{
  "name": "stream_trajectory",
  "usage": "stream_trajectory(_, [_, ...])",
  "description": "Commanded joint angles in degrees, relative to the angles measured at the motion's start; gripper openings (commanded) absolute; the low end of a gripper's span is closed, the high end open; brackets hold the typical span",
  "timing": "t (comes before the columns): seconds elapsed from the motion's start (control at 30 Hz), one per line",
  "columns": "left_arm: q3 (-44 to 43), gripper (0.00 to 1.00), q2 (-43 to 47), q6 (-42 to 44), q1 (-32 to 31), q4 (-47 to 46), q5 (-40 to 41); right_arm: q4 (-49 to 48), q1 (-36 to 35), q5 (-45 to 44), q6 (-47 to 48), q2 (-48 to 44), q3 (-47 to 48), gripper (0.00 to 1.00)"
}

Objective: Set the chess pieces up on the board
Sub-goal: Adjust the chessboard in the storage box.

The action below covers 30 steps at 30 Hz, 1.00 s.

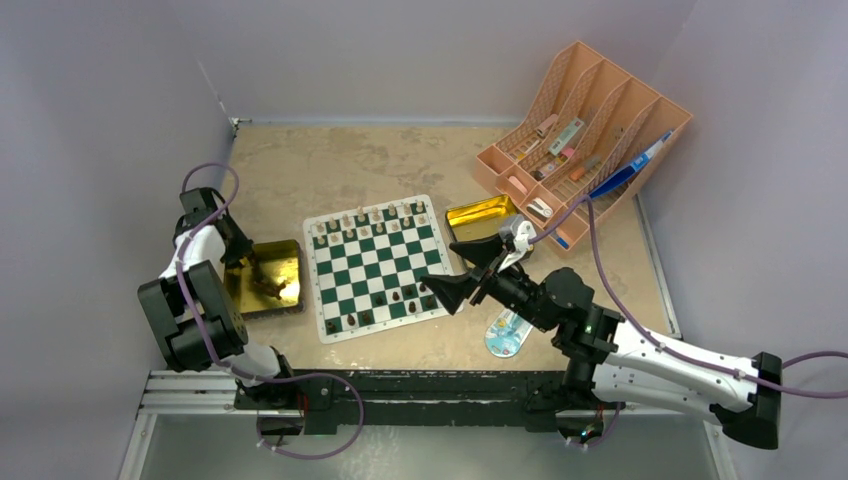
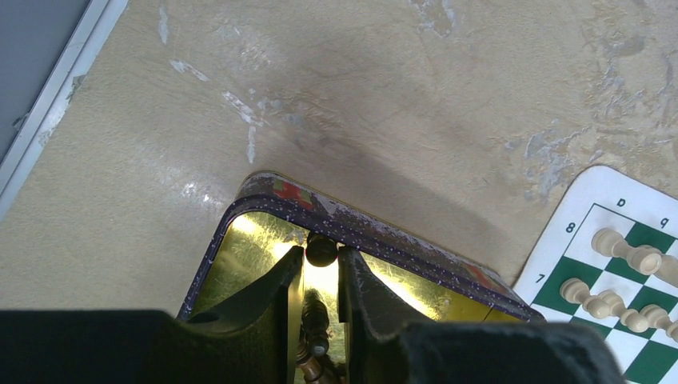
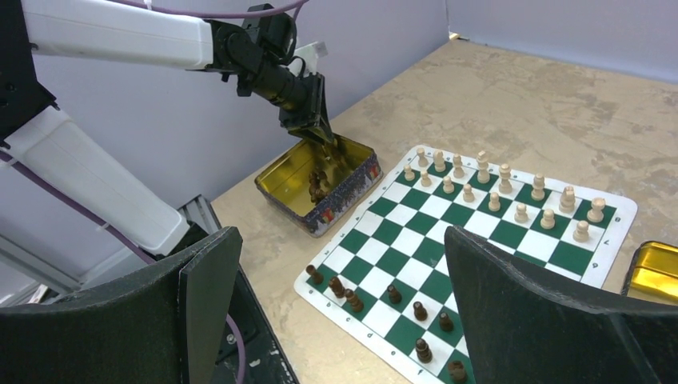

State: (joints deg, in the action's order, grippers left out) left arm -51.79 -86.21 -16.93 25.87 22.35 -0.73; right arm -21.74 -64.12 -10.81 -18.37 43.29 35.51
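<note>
While the board (image 1: 378, 262) lies flat mid-table between the arms, its far two rows seem full: light pieces (image 3: 504, 180), upright, one to a square. Near side: dark pieces (image 3: 352, 300), about eight, upright, spread over the near two rows with gaps between them; roughly half that side set, by my count. Unplaced stock: more dark pieces heaped in the tin (image 3: 340, 210) just left of the board, number unclear. Left gripper (image 3: 318, 138): down inside that tin, fingers (image 2: 276, 288) close together with a dark piece (image 2: 321, 250) in the narrow gap; whether they pinch it or only flank it cannot be told. Right gripper (image 1: 457, 270): fingers wide apart, holding nothing, hovering at the board's right edge near the dark rows. Judgement: light side done, dark side part done; left to do, lift each dark piece from the tin and stand it on a vacant near square. Piece types on their squares are too small to check.
</note>
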Motion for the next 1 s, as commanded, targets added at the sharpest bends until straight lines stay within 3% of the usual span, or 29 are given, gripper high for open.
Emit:
stream_trajectory(0.0, [-2.43, 0.19, 0.13, 1.36, 0.53, -1.32, -0.19, -2.18, 0.05, -0.53, 0.69, -0.77, 0.38, 0.99])
stream_trajectory(0.33, [-3.07, 0.05, 1.66, 0.57, 0.50, 2.34, 0.62, -4.52, 0.05, 2.02, 2.55, 1.30, 0.83, 0.99])
stream_trajectory(0.97, [1.49, 0.06, 5.93, -0.91, 0.44, 5.29, -5.10, -4.18, 0.05, 0.37, 2.23, 2.58, 0.41, 0.99])
